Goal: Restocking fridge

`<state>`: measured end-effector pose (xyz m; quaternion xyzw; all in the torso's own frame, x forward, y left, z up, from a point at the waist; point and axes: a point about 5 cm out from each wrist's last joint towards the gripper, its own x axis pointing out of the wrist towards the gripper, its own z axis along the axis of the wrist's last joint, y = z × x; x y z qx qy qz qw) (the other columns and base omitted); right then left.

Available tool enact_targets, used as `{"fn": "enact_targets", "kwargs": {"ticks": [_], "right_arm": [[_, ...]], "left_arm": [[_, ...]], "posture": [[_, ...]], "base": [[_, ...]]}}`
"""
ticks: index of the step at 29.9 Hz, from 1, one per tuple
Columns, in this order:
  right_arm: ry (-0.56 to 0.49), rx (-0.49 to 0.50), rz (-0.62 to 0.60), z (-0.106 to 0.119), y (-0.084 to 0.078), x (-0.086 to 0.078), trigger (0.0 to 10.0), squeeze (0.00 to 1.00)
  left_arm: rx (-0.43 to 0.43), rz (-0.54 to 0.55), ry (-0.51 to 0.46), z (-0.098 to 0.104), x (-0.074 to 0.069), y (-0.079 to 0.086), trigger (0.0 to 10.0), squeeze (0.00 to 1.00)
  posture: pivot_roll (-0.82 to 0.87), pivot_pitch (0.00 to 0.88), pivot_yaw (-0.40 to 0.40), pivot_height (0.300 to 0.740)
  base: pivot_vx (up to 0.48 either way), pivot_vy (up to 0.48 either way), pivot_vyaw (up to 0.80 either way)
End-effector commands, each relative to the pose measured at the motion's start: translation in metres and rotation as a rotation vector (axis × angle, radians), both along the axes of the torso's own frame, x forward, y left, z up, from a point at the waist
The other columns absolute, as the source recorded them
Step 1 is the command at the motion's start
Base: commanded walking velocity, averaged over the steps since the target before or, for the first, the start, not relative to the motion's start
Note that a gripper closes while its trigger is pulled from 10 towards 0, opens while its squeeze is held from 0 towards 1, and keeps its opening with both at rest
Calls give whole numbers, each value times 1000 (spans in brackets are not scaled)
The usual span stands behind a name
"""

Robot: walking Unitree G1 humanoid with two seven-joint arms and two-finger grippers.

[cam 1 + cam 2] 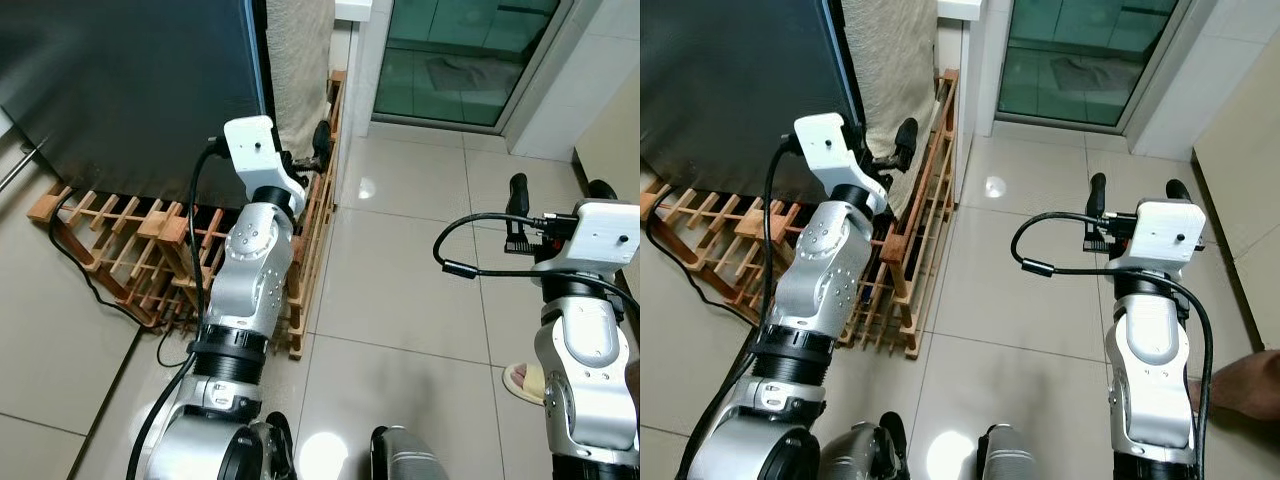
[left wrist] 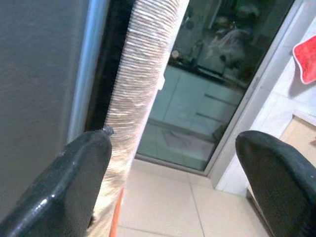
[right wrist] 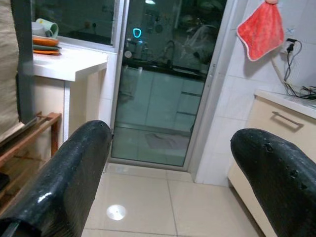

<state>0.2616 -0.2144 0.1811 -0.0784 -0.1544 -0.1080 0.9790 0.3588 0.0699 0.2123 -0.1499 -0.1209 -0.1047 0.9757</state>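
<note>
The fridge point(image 1: 130, 90) is a tall dark grey body at my upper left, and its door looks closed. My left gripper point(image 2: 173, 187) is raised beside the fridge's right edge, next to a beige woven cloth point(image 1: 300, 60) hanging there. Its fingers point(image 1: 322, 140) are spread wide with nothing between them. My right gripper point(image 1: 558, 190) is held out over the tiled floor on the right, open and empty, pointing toward a glass door point(image 1: 450, 60). No item for stocking can be seen.
A low wooden rack point(image 1: 130, 240) lies along the fridge's foot, with a black cable point(image 1: 80, 260) on the floor beside it. A person's foot point(image 1: 1245, 385) stands at the far right. A beige cabinet point(image 3: 281, 123) and a red cloth point(image 3: 261, 29) are near the glass door.
</note>
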Motion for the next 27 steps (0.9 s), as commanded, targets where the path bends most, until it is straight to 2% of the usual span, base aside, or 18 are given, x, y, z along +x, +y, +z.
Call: {"fn": "enact_targets", "kwargs": {"ticks": [1,8,14,18,21,24,27], "right_arm": [[-24,-10,-9,5,0,-5,10000,239],[-6,-11,-25,0,-1,-14,10000,239],[-9,-14,-36,2,-3,-17,10000,239],[-15,-11,-43,4,-5,-17,10000,239],[-10,10,-41,1,-4,-11,10000,239],[-2,45,-21,-4,2,-1,10000,239],[5,88,3,-9,8,9,10000,243]], "left_arm": [[-14,-1,-14,6,3,-9,10000,0],[-16,20,-11,10,13,-12,10000,0],[-19,11,-27,12,13,-10,10000,0],[18,-43,-36,4,-1,-4,10000,0],[116,-20,7,-16,-8,7,10000,0],[218,75,100,-43,-10,30,10000,0],[373,166,180,-62,-9,48,10000,0]], "posture": [[-294,154,30,732],[-312,177,42,732],[-323,183,50,732],[-309,175,53,732],[-263,146,57,732],[-230,126,63,732],[-182,103,52,732]], "base": [[0,0,0],[0,0,0],[0,0,0],[0,0,0],[0,0,0],[0,0,0],[0,0,0]]}}
